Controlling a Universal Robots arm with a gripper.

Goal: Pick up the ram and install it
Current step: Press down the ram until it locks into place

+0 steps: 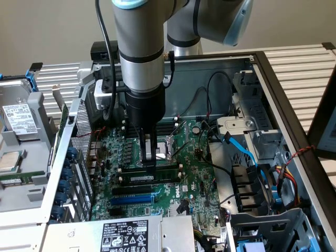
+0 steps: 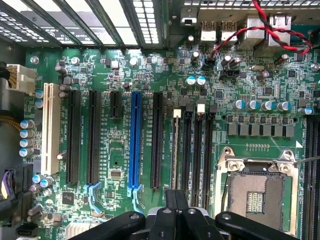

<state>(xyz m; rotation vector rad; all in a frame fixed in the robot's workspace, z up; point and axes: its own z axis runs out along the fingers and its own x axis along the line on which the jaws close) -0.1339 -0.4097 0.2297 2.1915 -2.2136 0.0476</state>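
The arm hangs vertically over the open case, its gripper (image 1: pixel 150 167) closed with fingertips down on the ram (image 1: pixel 152 177), which lies in a black slot on the motherboard (image 1: pixel 194 184), left of centre

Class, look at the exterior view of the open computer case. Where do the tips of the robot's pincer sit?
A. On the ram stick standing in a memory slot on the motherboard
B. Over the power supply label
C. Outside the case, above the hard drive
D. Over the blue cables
A: the pincer comes straight down with its shut tips on the top edge of the ram, which stands in a slot on the motherboard.
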